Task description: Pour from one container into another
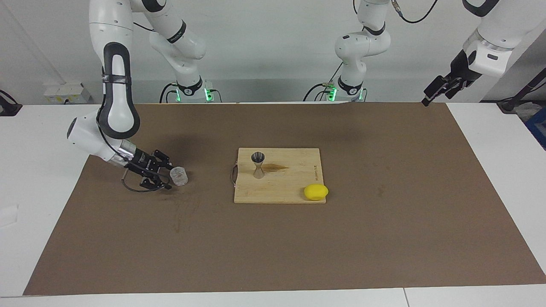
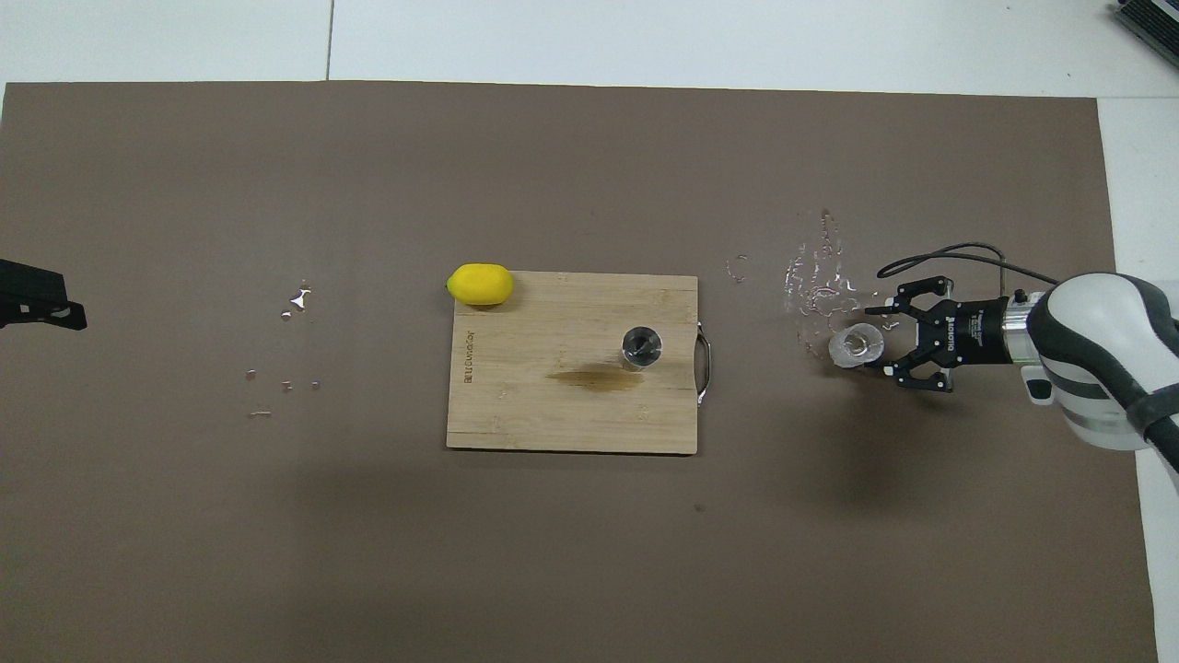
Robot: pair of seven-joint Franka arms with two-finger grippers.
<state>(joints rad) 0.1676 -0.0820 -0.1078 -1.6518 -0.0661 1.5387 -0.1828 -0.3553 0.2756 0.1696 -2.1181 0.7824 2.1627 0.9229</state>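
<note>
The small clear cup [image 1: 179, 176] stands upright on the brown mat toward the right arm's end of the table; it also shows in the overhead view [image 2: 857, 345]. My right gripper [image 1: 167, 175] is low over the mat and open, its fingertips level with the cup's edge, the cup at the mouth of the jaws; it shows in the overhead view too [image 2: 886, 336]. The metal jigger [image 1: 257, 164] stands upright on the wooden cutting board [image 1: 290, 183], seen from above as well [image 2: 641, 345]. My left gripper [image 1: 435, 91] waits raised at the left arm's end of the mat.
A yellow lemon [image 1: 316, 192] lies at the board's corner farthest from the robots. A brown stain [image 2: 594, 378] marks the board [image 2: 553, 424] beside the jigger. Spilled droplets [image 2: 815, 276] lie on the mat by the cup, more [image 2: 295, 299] toward the left arm's end.
</note>
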